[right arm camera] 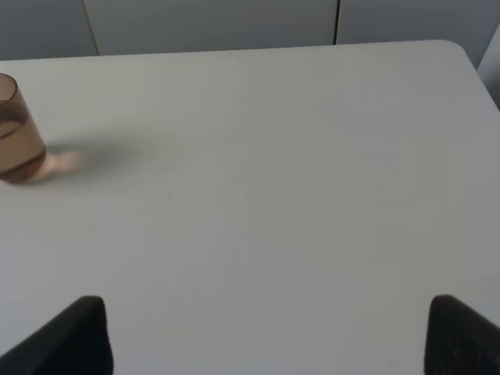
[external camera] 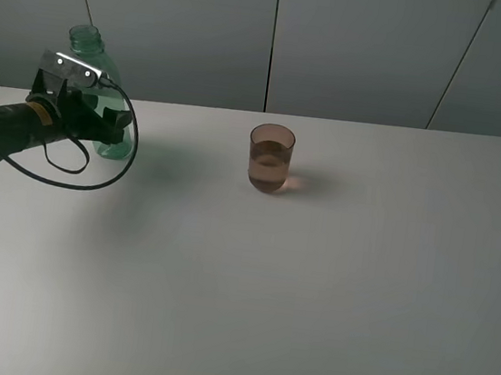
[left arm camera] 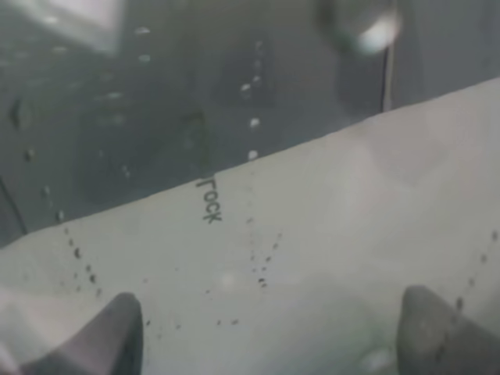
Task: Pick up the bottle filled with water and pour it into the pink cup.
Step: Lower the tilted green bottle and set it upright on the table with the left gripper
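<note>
Table [external camera: 329, 289], plain white, before grey wall panels [external camera: 368, 46]. Left gripper [external camera: 117, 121] spans the upright bottle [external camera: 92, 45]; contact unclear. Right gripper [right arm camera: 266, 332] gapes, holding nothing. Cup [external camera: 271, 157] stands mid-table.

You have a plain white counter [external camera: 329, 289] with a matte, unmarked top running back to a grey panelled wall. Two things stand directly on it. The bottle [external camera: 106, 101] is upright at about ten o'clock, close to the back edge, green and see-through with its neck uncapped. The pink cup [external camera: 271, 157] stands upright near twelve o'clock, just behind the counter's middle, well apart from the bottle at its three o'clock. You can see the water [external camera: 268, 170] part-filling the cup.
</note>
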Robot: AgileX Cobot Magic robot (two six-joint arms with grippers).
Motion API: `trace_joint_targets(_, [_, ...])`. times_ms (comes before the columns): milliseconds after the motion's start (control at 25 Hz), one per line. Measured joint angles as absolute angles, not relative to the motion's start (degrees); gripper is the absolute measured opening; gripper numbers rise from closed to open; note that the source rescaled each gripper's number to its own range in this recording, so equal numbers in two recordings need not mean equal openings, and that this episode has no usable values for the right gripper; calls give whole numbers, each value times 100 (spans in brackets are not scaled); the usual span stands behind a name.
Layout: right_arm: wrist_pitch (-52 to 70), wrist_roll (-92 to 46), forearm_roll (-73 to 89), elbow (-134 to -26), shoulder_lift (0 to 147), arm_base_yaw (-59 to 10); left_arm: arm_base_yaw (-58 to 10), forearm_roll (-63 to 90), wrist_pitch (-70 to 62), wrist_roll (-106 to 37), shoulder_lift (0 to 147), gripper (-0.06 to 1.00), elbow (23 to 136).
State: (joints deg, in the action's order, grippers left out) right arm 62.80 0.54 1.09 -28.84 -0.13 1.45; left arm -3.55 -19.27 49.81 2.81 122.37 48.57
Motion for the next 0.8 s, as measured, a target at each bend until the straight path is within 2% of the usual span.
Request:
trace_joint_targets(120, [6280,54,109,-2884,-13,145,-307,-1916,4992,281,12224,31,4812])
trace_joint_targets(160, [6280,54,109,-2884,-13,145,-292,-1916,4964,281,12224,38,4799])
trace_joint_targets(200, [6280,54,109,-2884,-13,145,-294,-1916,4932,281,12224,53,4786])
trace_joint_targets(240, [6280,54,109,-2884,-13,145,-285,-1905,4910,281,12224,73,4784])
trace_joint_targets(280, [6280,54,109,-2884,-13,145,-273,-1905,4894,281,12224,89,4784])
trace_joint_targets(320, [6280,54,109,-2884,-13,145,-265,-1905,4869,281,12224,94,4784])
trace_joint_targets(400, [6280,54,109,-2884,-13,145,-252,-1905,4832,281,12224,98,4784])
trace_joint_targets(800, [6280,54,109,-2884,-13,145,-240,-1926,4354,381,12150,98,4774])
